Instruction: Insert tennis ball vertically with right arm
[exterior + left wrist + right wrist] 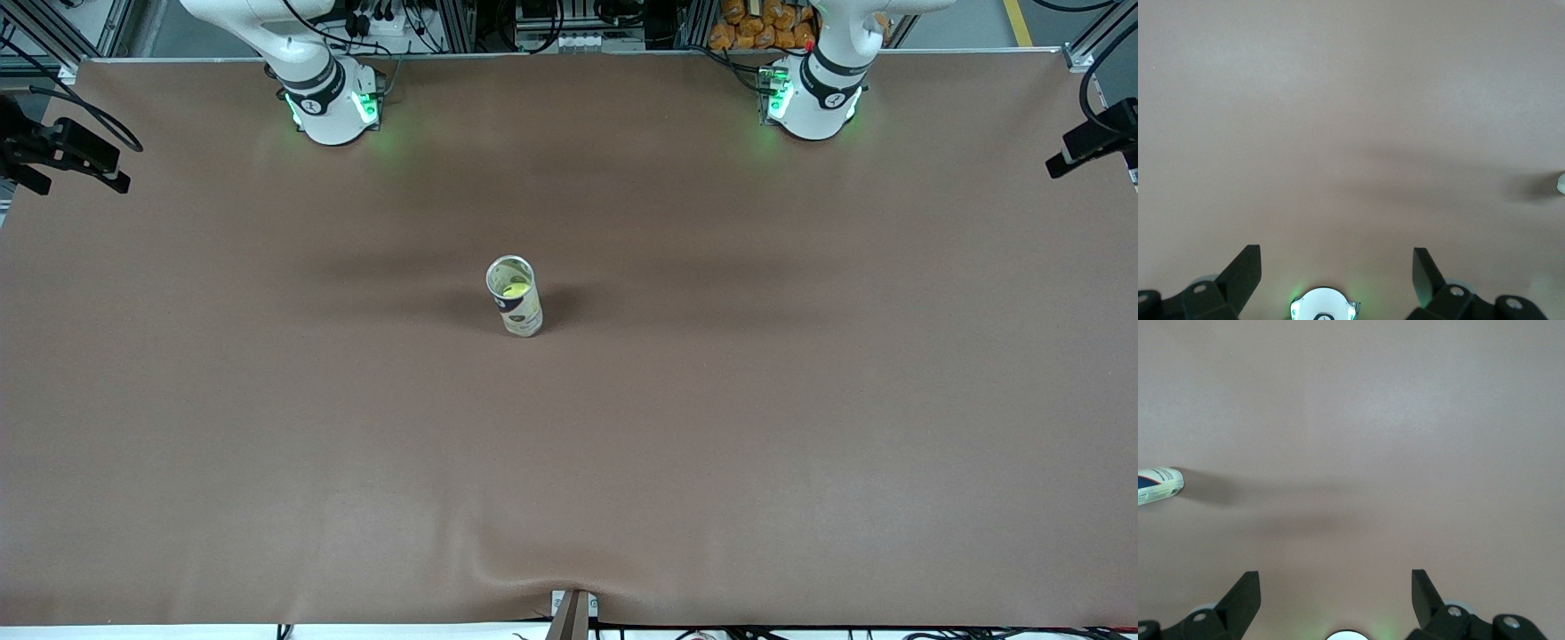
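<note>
One can [515, 296] upright, one tennis ball [514, 289] inside.

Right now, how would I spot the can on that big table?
Start at the brown table and look to its middle, between the two arms' ends. The can stands upright there alone, open on top, with a yellow-green ball inside. Nothing else stands on the table.

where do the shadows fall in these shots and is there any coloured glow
Front view: the can casts a soft shadow toward the left arm's end, and green light glows around both bases. Right wrist view: a dark streak runs from the can. Left wrist view: faint shadow bands on the table.
</note>
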Robot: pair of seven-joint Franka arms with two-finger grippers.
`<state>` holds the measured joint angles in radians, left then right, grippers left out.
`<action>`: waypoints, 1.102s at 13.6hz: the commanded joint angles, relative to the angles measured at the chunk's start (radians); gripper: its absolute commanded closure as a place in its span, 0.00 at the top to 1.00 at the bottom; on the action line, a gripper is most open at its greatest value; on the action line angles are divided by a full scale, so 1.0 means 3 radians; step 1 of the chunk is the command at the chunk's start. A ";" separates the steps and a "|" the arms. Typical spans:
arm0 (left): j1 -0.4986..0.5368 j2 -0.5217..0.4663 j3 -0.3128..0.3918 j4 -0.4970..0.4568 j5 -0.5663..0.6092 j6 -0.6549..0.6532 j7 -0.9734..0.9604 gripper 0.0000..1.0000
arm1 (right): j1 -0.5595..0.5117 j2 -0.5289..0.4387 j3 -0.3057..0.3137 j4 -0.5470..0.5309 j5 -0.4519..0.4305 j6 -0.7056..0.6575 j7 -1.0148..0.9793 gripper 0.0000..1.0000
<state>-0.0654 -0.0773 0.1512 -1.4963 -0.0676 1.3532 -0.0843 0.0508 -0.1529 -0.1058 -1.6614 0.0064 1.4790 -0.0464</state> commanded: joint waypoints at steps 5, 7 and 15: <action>-0.0017 0.0058 -0.0233 -0.0080 0.0236 0.0050 0.0066 1.00 | -0.0103 -0.0073 0.0046 -0.0076 -0.0011 0.0076 -0.0035 1.00; -0.0002 0.0023 -0.0137 -0.0074 0.0180 0.0035 0.0041 1.00 | -0.0103 -0.0073 0.0046 -0.0082 -0.0011 0.0071 -0.0045 1.00; -0.0038 -0.0008 -0.0110 -0.0100 0.0200 0.0066 0.0061 1.00 | -0.0072 -0.0104 0.0066 -0.0199 -0.0011 0.0066 -0.0045 1.00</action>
<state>-0.0734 -0.0640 0.1226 -1.5176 -0.0231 1.3599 -0.0763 0.0379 -0.1530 -0.0967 -1.6835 0.0065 1.4882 -0.0475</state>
